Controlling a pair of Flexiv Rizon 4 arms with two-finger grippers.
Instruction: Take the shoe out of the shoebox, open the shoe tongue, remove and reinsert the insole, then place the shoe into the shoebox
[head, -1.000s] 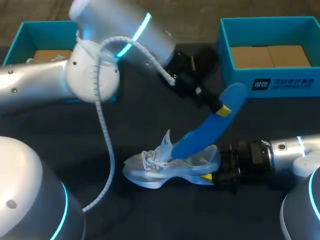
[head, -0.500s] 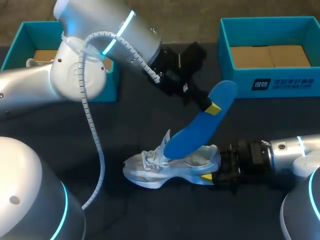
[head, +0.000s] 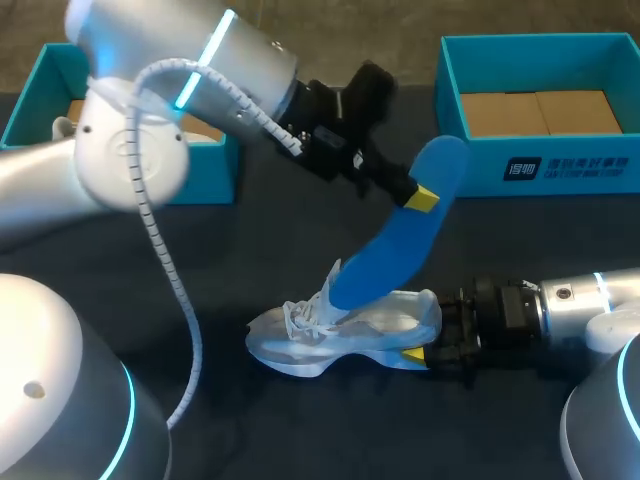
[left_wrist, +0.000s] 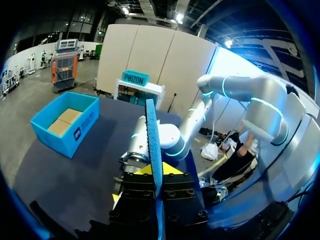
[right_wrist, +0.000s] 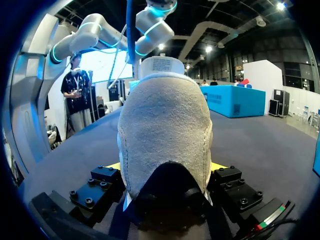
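Head camera looks down from behind; right wrist camera, close, shares the shoe (head: 335, 340) heel-on.

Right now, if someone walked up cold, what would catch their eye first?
The long bright blue insole slants up over the middle of the black table, pinched in the left gripper, its lower end at the opening of the pale white lace-up sneaker below. That sneaker stands on its sole, heel clamped by the right gripper.

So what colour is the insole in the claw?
The insole is bright blue, clearest in the head view.
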